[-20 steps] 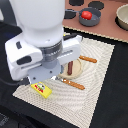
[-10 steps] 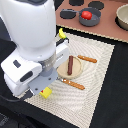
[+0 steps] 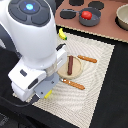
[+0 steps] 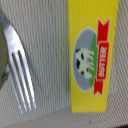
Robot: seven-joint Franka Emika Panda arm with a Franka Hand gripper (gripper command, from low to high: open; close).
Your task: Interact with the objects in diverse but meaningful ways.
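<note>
Desk: a striped mat (image 3: 100, 65) covers it.
Butter block (image 4: 92, 55): flat beside the fork (image 4: 20, 75), under the wrist, probably the pick target.
End effector: fingers hidden, state unknown.

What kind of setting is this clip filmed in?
Most likely a toy kitchen set up on a tabletop: a play stove with a tomato in a pot, a striped mat laid with a sausage, and a toy butter block.

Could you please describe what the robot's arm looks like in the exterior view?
The arm is bulky, with smooth, rounded glossy white shells and dark grey seams at the joints. A round dark cap with a glowing blue light tops one joint. Its gripper is grey and partly visible below the white wrist housing.
</note>
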